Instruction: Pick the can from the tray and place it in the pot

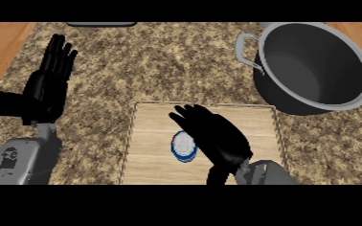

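Can (183,147) upright on wooden tray (152,129), just left of right hand (219,139), hand over tray with fingers spread and relaxed, possibly touching can, pot (311,67) up right on surface (155,62), left hand (51,76) flat, fingers straight, at left edge.

Place: pretty clearly a kitchen, home-style by the look of it
Counter: speckled brown-and-cream granite top (170,62) – classic kitchen worktop, fills most of the view
Edges: warm wood (14,38) shows past the stone at the far left corner, and a bit more at the far right – like cabinet or floor boards
Cookware: big grey metal pot (311,67) with a loop handle on its side, standing open on the stone at the right
Prep gear: pale wooden tray (152,139) with a raised rim, lying flat on the counter near the front edge – looks like a chopping board
Back edge: a dark flat thing (101,24) barely peeks in at the far side, can't tell what it is
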### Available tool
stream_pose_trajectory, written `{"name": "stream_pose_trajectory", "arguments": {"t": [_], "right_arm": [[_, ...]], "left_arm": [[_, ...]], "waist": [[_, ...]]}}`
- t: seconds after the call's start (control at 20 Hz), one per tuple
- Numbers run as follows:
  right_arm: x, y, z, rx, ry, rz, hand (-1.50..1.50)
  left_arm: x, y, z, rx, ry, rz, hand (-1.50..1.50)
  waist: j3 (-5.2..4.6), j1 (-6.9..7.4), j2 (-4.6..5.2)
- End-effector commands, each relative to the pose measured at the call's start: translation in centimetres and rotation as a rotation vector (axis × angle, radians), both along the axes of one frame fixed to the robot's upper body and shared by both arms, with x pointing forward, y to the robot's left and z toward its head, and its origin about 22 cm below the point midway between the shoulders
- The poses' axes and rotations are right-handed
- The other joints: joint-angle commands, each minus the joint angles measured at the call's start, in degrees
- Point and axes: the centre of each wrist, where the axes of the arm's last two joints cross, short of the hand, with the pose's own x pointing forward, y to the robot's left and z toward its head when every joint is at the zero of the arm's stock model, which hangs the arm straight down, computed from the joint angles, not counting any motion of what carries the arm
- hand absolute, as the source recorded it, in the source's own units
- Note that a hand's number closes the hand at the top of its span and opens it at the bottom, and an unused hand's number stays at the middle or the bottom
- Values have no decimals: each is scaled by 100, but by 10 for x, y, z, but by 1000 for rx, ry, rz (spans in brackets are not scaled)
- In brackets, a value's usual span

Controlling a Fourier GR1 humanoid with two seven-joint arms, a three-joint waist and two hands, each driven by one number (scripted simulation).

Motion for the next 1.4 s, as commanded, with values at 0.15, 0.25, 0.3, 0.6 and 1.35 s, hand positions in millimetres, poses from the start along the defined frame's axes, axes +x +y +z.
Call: {"name": "stream_pose_trajectory", "arguments": {"t": [0.15,0.25,0.3,0.6,1.35], "right_arm": [[15,11,-41,1,1,17,-150],[-2,26,-45,17,-4,16,-150],[12,20,-54,6,16,34,-150],[14,41,-59,39,39,58,-150],[-5,61,-32,37,-184,147,150]], "left_arm": [[-7,-9,1,-3,-4,0,0],[-10,8,-17,6,13,7,0],[-8,11,3,9,-11,11,0],[0,-2,1,7,-7,12,0],[0,-12,5,-30,12,-2,0]], "waist": [[1,14,2],[0,5,1],[1,15,1],[1,20,2],[0,-16,-13]]}}
